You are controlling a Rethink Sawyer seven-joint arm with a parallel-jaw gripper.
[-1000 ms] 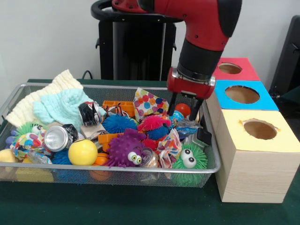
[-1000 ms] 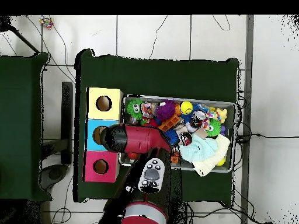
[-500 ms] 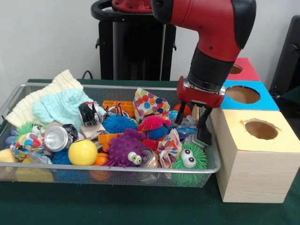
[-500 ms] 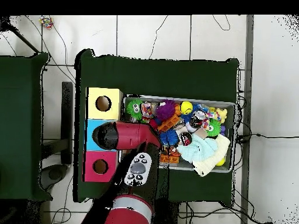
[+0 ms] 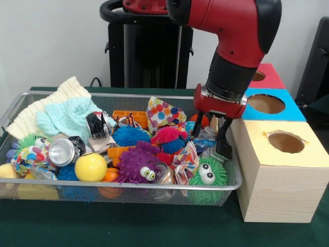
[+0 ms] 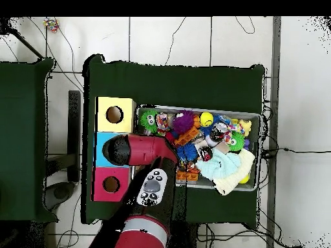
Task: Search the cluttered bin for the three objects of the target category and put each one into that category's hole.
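In the front view, a wire mesh bin (image 5: 15,103) sits on a dark green tabletop (image 5: 118,226), its left end cut off by the frame. Cream and mint knitted cloths (image 5: 56,110) fill its far left corner. In front of them lie a crushed silver can (image 5: 64,151), whose label cannot be read, and a yellow ball (image 5: 90,166). Farther right sit a purple spiky toy with googly eyes (image 5: 138,164), a blue spiky ball (image 5: 128,136), a polka-dot cloth (image 5: 163,113) and a green spiky toy with eyes (image 5: 206,175); much of the pile underneath is buried and hard to identify.

The tool (image 5: 211,138) hangs over the bin's right end, just beside the boxes, its two dark fingers spread apart with nothing between them. A red ball (image 5: 204,120) shows partly behind it.

Right of the bin stand a yellow-topped box (image 5: 288,149), a blue-topped box (image 5: 277,105) and a red-topped box (image 5: 264,74), each with a round hole. A pale wall rises behind.

From overhead, the red arm (image 6: 145,152) hides the tool and part of the blue box.
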